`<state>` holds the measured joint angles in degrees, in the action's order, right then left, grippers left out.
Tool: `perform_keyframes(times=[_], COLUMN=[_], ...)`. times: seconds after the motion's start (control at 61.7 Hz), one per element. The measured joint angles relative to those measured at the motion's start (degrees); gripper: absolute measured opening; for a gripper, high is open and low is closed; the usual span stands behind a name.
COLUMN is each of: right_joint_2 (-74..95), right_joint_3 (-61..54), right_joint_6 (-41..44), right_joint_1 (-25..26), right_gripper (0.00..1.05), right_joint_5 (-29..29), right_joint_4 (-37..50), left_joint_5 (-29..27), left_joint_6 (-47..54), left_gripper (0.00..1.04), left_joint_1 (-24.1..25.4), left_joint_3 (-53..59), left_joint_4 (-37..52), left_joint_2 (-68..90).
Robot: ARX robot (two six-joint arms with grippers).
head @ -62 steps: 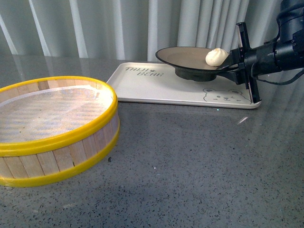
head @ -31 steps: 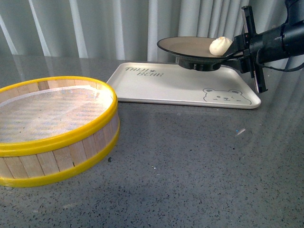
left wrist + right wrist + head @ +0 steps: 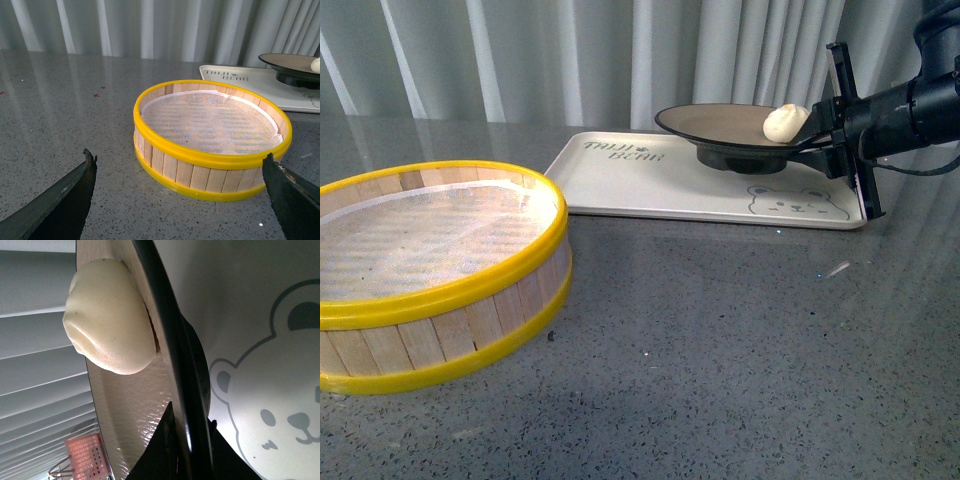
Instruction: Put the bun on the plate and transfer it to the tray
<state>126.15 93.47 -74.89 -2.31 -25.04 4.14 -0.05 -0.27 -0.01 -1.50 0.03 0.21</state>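
The cream-white bun (image 3: pixel 785 122) lies on the tan, black-rimmed plate (image 3: pixel 720 122), close to the edge where my right gripper (image 3: pixel 815 135) is shut on the rim. The plate hangs roughly level over the back of the cream tray (image 3: pixel 650 185), its black foot low over the tray; I cannot tell whether they touch. In the right wrist view the bun (image 3: pixel 107 320) sits on the plate (image 3: pixel 125 405), the right gripper (image 3: pixel 187 440) clamps the black rim, and the tray's bear face (image 3: pixel 270 405) lies behind. My left gripper (image 3: pixel 179 155) is open and holds nothing.
A yellow-rimmed wooden steamer basket (image 3: pixel 440 290) with a white mesh lining stands at the front left on the grey speckled table; in the left wrist view the basket (image 3: pixel 210 145) is just ahead of the open fingers. Pale curtains hang behind the table.
The right gripper lifted the plate with the bun above the tray, then lowered it again to about its earlier height, a little further right. The basket and tray have not moved.
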Motion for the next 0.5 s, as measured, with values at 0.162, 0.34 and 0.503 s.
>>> perform_keyframes(times=[0.162, 0.34, 0.503], right_joint_2=[0.5, 0.6, 0.6], right_joint_3=[0.1, -0.4, -0.9], right_joint_6=[-0.2, -0.4, -0.3], right_joint_1=[-0.4, -0.9, -1.0], right_gripper=[0.03, 0.03, 0.03], right_joint_5=[0.5, 1.0, 1.6], right_joint_4=[0.1, 0.0, -0.6], left_joint_5=[0.0, 0.0, 0.0], left_joint_6=[0.0, 0.0, 0.0], left_gripper=[0.98, 0.98, 0.98], left_joint_1=[0.0, 0.0, 0.0], left_joint_3=[0.0, 0.0, 0.0], left_joint_4=[0.0, 0.0, 0.0], left_joint_2=[0.0, 0.0, 0.0])
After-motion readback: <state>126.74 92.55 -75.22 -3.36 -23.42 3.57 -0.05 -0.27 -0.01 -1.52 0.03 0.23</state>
